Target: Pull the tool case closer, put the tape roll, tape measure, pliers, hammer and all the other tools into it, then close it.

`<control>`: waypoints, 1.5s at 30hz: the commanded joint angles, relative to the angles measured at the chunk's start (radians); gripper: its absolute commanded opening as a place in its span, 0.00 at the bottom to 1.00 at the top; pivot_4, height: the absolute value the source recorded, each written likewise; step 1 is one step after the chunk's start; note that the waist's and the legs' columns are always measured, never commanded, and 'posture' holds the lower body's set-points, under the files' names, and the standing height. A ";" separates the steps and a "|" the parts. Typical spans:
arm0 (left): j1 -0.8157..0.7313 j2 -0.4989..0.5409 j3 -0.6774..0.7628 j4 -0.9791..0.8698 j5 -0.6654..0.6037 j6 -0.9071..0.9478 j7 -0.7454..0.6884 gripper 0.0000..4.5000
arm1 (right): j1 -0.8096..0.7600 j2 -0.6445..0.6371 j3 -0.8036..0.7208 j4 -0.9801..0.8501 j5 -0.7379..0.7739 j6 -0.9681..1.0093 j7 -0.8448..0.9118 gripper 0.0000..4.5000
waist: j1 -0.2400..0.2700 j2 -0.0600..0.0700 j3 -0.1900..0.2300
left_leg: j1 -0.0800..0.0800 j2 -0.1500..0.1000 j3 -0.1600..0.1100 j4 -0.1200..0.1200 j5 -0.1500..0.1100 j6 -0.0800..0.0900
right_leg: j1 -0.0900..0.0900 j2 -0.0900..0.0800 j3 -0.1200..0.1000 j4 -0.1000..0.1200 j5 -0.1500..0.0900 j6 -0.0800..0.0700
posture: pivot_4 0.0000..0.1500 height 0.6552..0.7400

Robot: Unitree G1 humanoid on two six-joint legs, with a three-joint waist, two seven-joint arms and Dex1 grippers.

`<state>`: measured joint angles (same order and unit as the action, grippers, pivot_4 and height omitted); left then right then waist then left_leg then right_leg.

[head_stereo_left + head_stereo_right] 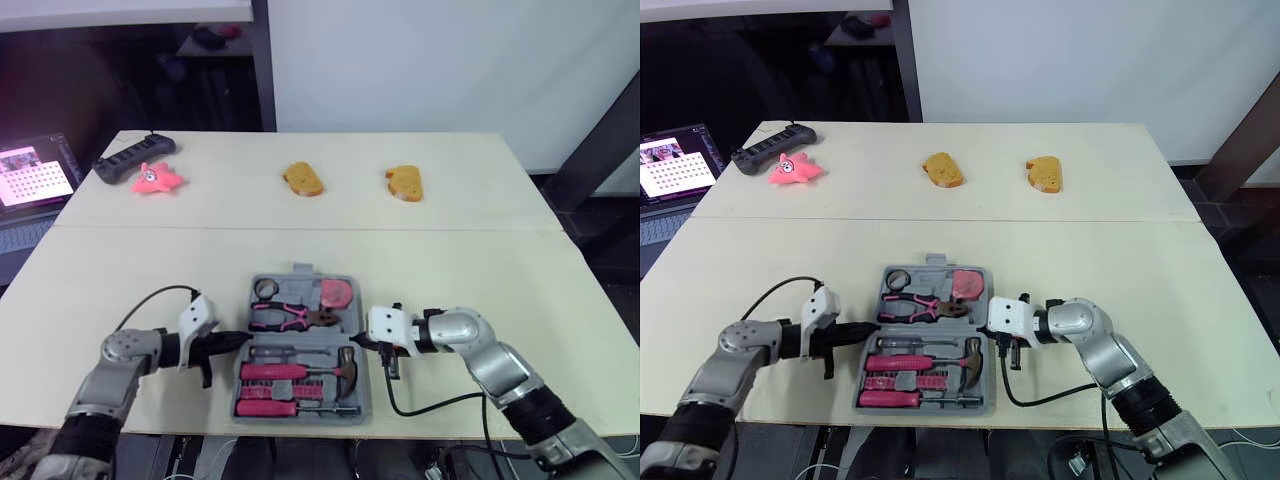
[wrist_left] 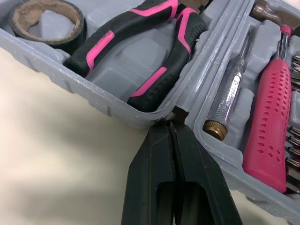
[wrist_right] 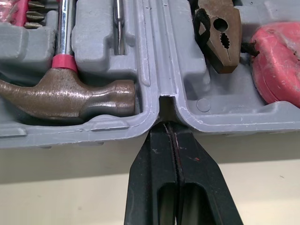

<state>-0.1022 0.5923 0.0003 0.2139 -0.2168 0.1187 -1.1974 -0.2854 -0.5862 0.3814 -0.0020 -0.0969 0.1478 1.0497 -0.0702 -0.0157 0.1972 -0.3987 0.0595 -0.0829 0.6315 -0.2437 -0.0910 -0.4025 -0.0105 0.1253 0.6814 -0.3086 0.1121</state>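
The grey tool case (image 1: 300,272) lies open near the table's front edge. In its far half sit the tape roll (image 1: 266,289), the pink-handled pliers (image 1: 290,317) and the pink tape measure (image 1: 336,293). The hammer (image 1: 345,368), two screwdrivers and a pink bit set fill the near half. My left gripper (image 1: 240,340) is shut, its tip touching the case's left side at the hinge (image 2: 176,112). On the opposite side, my right gripper (image 1: 362,342) is also shut, tip against the hinge notch (image 3: 166,101) beside the hammer head (image 3: 65,101).
Two bread pieces (image 1: 303,180) (image 1: 404,183) lie on the far half of the table. A pink toy (image 1: 156,178) and a black power strip (image 1: 133,158) sit at the far left. A laptop (image 1: 30,175) stands beyond the table's left edge.
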 commanded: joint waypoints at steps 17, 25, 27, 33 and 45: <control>0.055 0.030 0.059 -0.033 -0.051 -0.022 0.028 0.01 | 0.010 -0.072 -0.056 -0.021 0.030 -0.020 0.010 0.00 | 0.002 0.000 0.000 | 0.006 0.000 0.000 -0.001 0.000 0.000 | 0.006 0.000 0.000 0.000 -0.002 0.000 | 1.00 0.90; 0.218 0.065 0.210 -0.274 -0.282 0.052 -0.012 0.00 | -0.027 -0.130 -0.205 0.035 0.206 0.100 0.079 0.50 | 0.001 -0.001 0.000 | 0.006 0.000 0.001 -0.001 0.000 0.000 | 0.006 -0.001 0.000 0.000 -0.002 0.000 | 1.00 0.90; 0.276 0.072 0.202 -0.382 -0.336 0.109 -0.015 0.00 | -0.054 -0.112 -0.240 0.043 0.265 0.214 0.073 0.75 | 0.001 -0.001 0.000 | 0.006 0.000 0.001 -0.001 0.000 0.000 | 0.006 -0.001 0.000 0.000 -0.002 0.000 | 1.00 0.90; 0.358 0.069 0.071 -0.502 -0.290 0.169 0.027 0.00 | -0.164 0.014 -0.345 0.087 0.457 0.774 -0.058 0.99 | 0.000 -0.001 0.000 | 0.007 0.000 0.001 -0.001 0.000 0.000 | 0.006 -0.001 0.001 0.000 -0.002 -0.001 | 1.00 0.90; 0.368 0.010 -0.136 -0.459 -0.068 0.112 0.187 0.00 | -0.266 0.190 -0.453 0.232 0.587 1.053 -0.230 0.99 | -0.004 0.000 0.000 | 0.006 0.000 0.001 -0.002 0.000 0.000 | 0.005 0.000 0.001 -0.001 -0.003 -0.001 | 1.00 0.90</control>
<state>0.2597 0.5953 -0.1161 -0.2498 -0.3413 0.2513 -1.0408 -0.5267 -0.4086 -0.0485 0.2158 0.4663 1.1957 0.8350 -0.0744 -0.0160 0.1976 -0.3927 0.0594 -0.0815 0.6290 -0.2439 -0.0908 -0.3979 -0.0105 0.1269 0.6803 -0.3113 0.1113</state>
